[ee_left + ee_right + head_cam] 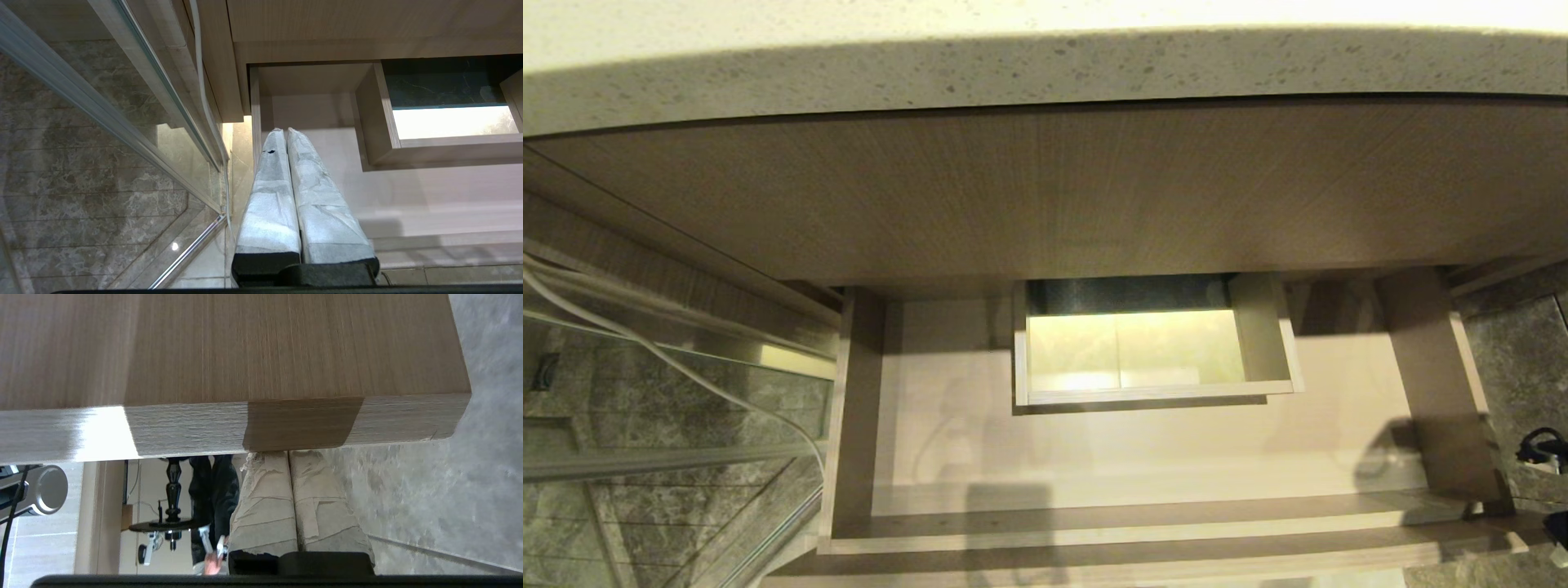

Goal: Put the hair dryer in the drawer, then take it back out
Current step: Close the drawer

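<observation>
A speckled stone worktop (1045,73) overhangs the open drawer (1094,457), which holds nothing; no hair dryer is in view. The right pincer (288,457), pressed together, sits under the drawer's front edge; the left pincer (284,132), also pressed together, hangs parked by the drawer's left wall. Clear that front edge before reaching; the boxed cutout (1152,396) narrows the room at the back.

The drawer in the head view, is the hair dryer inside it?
No. The drawer stands open, and its pale floor holds only shadows around the boxed cutout.
</observation>
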`<state>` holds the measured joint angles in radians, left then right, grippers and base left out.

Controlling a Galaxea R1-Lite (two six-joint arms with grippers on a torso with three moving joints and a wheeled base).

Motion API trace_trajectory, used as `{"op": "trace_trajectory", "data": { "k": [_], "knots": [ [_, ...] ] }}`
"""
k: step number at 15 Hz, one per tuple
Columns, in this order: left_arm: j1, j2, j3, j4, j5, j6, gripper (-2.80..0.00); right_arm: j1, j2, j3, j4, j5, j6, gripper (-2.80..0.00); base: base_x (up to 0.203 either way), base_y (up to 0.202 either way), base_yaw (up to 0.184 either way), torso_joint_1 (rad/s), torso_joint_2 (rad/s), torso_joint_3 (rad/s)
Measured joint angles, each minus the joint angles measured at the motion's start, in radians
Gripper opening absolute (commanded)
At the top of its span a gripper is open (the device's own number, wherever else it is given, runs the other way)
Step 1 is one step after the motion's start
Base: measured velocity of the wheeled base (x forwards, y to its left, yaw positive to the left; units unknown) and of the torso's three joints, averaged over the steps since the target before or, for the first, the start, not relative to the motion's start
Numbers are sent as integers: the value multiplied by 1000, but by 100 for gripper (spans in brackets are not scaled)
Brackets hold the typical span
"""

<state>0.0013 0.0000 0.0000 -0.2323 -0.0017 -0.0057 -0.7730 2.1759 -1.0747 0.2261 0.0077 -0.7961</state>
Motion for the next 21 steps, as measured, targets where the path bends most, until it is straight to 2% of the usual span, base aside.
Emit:
{"op": "trace_trajectory", "data": {
  "k": [15, 21],
  "knots": [
    [0, 0, 0, 0, 0, 0, -280, 74, -106, -41, -91, 131, -2, -280, 0, 0, 0, 0, 0, 0],
    [0, 0, 0, 0, 0, -1, -280, 108, -133, -84, -187, 201, -8, -280, 0, 0, 0, 0, 0, 0]
  ]
}}
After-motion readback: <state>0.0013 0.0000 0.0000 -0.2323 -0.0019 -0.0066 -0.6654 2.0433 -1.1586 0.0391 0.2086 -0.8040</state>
